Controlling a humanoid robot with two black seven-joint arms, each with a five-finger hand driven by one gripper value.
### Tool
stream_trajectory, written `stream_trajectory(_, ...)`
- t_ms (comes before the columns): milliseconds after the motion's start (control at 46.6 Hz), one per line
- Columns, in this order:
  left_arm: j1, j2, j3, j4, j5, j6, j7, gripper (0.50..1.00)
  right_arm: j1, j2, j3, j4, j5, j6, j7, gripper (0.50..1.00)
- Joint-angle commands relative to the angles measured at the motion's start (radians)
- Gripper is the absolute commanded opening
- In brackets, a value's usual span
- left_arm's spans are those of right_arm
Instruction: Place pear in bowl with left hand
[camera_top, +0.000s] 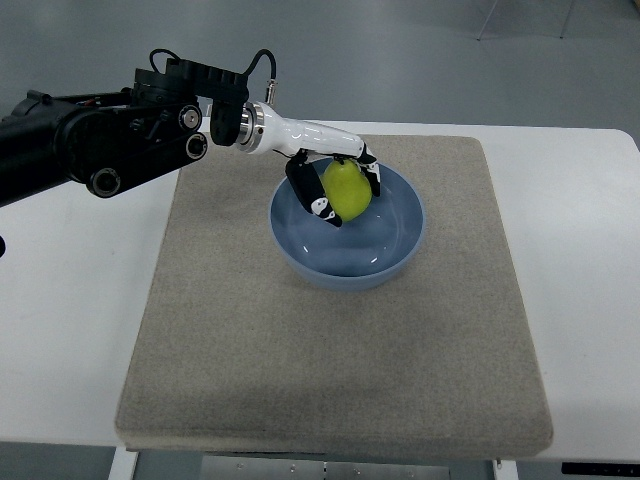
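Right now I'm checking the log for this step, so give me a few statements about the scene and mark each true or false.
1. The left hand grips the pear. True.
2. The pear is red. False: it is yellow-green.
3. The pear is over the blue bowl. True.
4. The bowl stands on the bare white table. False: it stands on the grey mat.
5. The right hand holds the bowl's rim. False: no right hand is in view.

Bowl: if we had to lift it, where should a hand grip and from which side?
Judgement: pinch the bowl's rim on its right side, coming from the right. The wall is thin and flares outward, so a finger inside and outside fits. That side is free; the left hand holding the pear occupies the upper-left rim.
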Motion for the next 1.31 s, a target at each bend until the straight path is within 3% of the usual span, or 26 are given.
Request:
stream_trajectory(0,0.000,0.001,-0.002,0.000,-0.003,0.002,-0.002,0.580,0.000,0.000,0.000,0.000,0.000,0.000,0.000,0.924)
stream_trajectory(43,0.002,0.001,-0.004,0.000,-0.008,0.002,-0.002,0.728,0.000,0.000,0.000,0.000,0.000,0.000,0.000,0.924)
stream_trajectory(86,0.008,0.000,-0.004,0.000,-0.009,0.001,-0.002,0.805,0.000,0.000,0.002,0.000,0.000,0.000,0.000,0.924)
stream_trajectory(150,0.012,0.000,-0.004,-0.001,-0.011,0.001,-0.002,0.855,0.000,0.000,0.000,0.001,0.000,0.000,0.000,0.924)
stream_trajectory(322,0.025,-0.002,-0.002,-0.020,-0.014,-0.002,-0.002,0.893,0.000,0.000,0.000,0.000,0.000,0.000,0.000,0.924)
stream_trajectory(386,0.028,-0.002,-0.002,-0.023,-0.014,-0.002,-0.002,0.936,0.000,0.000,0.000,0.000,0.000,0.000,0.000,0.924)
stream_trajectory(1008,0.011,0.001,-0.060,-0.023,-0.023,0.004,0.000,0.954,0.000,0.000,0.000,0.000,0.000,0.000,0.000,0.924)
stream_trajectory(1287,0.019,0.009,-0.194,0.049,-0.034,0.019,0.008,0.956,0.000,0.000,0.000,0.000,0.000,0.001,0.000,0.924)
